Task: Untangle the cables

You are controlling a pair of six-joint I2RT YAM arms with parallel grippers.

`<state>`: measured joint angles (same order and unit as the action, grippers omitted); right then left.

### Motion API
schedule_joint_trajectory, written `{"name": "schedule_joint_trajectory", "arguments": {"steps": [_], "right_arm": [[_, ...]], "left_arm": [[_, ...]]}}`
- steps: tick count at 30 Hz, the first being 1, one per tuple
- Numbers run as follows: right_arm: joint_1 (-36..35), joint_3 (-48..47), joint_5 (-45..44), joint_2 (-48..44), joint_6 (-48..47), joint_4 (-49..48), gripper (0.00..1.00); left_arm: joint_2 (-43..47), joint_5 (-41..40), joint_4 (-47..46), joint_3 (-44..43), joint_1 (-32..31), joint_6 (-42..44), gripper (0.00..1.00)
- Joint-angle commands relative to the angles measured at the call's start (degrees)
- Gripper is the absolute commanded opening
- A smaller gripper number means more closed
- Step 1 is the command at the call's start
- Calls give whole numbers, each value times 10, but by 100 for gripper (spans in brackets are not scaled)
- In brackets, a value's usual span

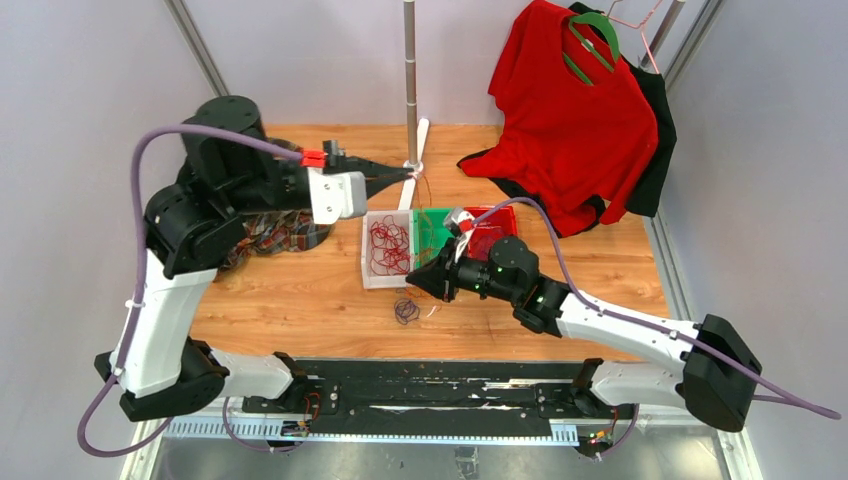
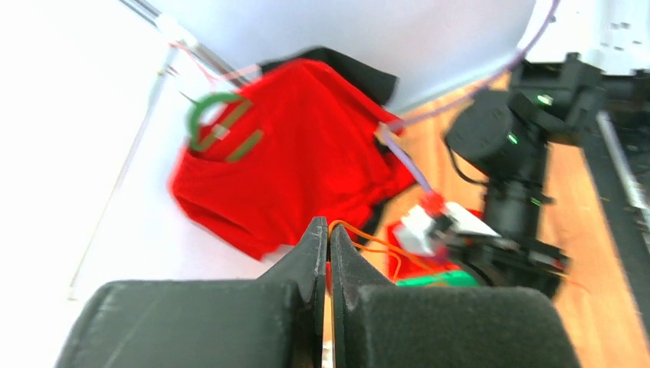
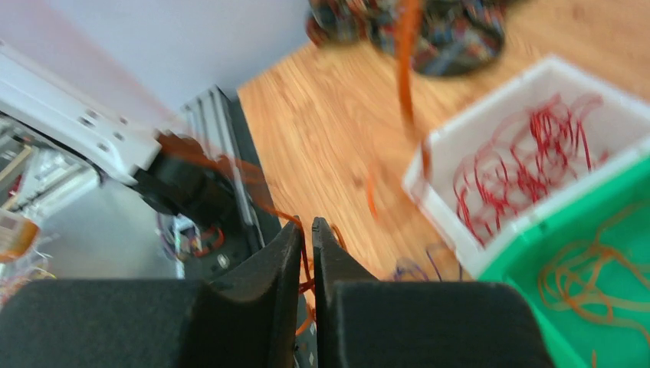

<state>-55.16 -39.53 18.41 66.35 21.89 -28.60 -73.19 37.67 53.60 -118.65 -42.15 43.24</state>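
My left gripper (image 1: 410, 177) (image 2: 329, 230) is raised beside the metal pole, shut on a thin orange cable (image 2: 383, 247) that trails down toward the bins. My right gripper (image 1: 411, 279) (image 3: 306, 226) hovers low at the white bin's front corner. Its jaws stand a narrow slit apart, pinching red-orange cable strands (image 3: 306, 264). A blurred orange strand (image 3: 404, 69) rises from there. The white bin (image 1: 368, 270) (image 3: 441, 153) holds red cables (image 1: 388, 245) (image 3: 529, 161). Orange cables (image 3: 590, 276) lie in the green bin (image 1: 437, 217). A purple cable (image 1: 406, 310) (image 3: 418, 268) lies on the table.
A red bin (image 1: 497, 222) stands right of the green one. The upright metal pole (image 1: 411, 80) rises behind the bins. A red shirt (image 1: 570, 130) on a green hanger hangs at the back right. Plaid cloth (image 1: 280, 235) lies under the left arm.
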Motion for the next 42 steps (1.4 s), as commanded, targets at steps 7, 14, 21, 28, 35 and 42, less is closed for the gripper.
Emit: {"name": "schedule_joint_trajectory", "arguments": {"steps": [7,14,21,28,35,42], "right_arm": [[-27,42,-22,39,3,75,14],[-38,46,-42,61,21,73,12],[-33,50,-130,-16,12,117,18],[0,85,-266,-124,23,163,32],[43,104,-373,-190,38,237,35],[64,104,-424,-206,28,285,34]], "left_arm": [[17,-79,-227,-36,-6,52,0],[7,-90,-286,-47,-5,53,0],[25,-77,-314,47,-6,37,0],[17,-74,-367,136,-6,7,1],[-11,-78,-419,215,-5,5,0],[-47,-104,-455,282,-5,26,0]]}}
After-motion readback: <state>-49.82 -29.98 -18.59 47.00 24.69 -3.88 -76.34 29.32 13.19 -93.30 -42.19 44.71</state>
